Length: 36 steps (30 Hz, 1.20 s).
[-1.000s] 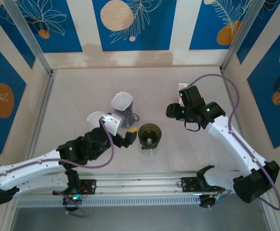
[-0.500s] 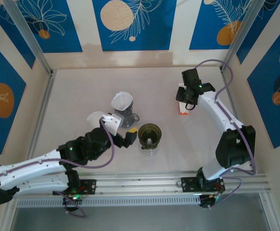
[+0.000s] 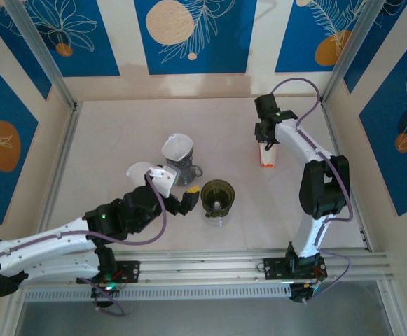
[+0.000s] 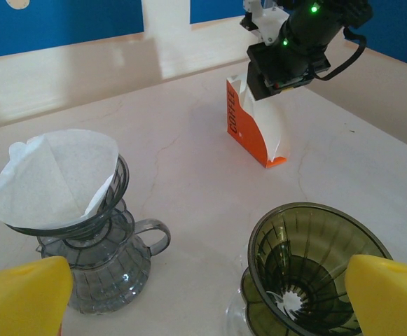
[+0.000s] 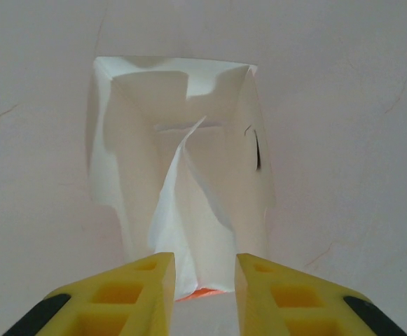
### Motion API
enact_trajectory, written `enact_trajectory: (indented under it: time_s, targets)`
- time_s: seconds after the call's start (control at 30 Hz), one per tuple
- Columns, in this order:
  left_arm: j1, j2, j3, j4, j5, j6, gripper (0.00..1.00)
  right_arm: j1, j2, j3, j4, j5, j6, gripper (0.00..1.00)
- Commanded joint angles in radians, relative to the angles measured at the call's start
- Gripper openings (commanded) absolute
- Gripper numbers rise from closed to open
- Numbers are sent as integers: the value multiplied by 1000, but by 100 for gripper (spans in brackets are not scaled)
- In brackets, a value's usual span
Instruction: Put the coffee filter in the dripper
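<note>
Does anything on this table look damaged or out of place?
Mostly the filter box: its open top is dented, and a filter inside stands twisted. The paper in the clear dripper also sits lopsided, overhanging one side of the rim.

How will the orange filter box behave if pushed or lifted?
Likely light and tippy: the orange filter box stands tall and narrow on the table. Its open-top walls look thin and bowed, so squeezing probably crushes it.
</note>
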Motion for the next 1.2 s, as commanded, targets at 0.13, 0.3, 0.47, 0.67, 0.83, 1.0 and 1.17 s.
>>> enact_trajectory:
  time_s: [0.13,0.3,0.47,0.67,0.83,1.0,1.17]
  targets:
    - [6,7,-9,25,-27,24,100,-16,47,64,-23,53,-25,30]
    - [7,15,-9,33,-28,31,100,-25,62,68,-23,45,-26,30]
    - [7,23,-9,39,-28,33,100,-25,75,66,-18,37,-25,30]
    - [8,27,-8,40,-29,33,100,-23,90,63,-16,29,-24,29]
    - [7,28,-8,42,-30,34,100,-24,99,66,-17,26,-21,24]
    - [7,29,-8,42,-29,34,100,-20,89,60,-13,27,-21,10]
    - [8,30,-8,40,-24,29,100,-13,35,25,4,33,-16,0]
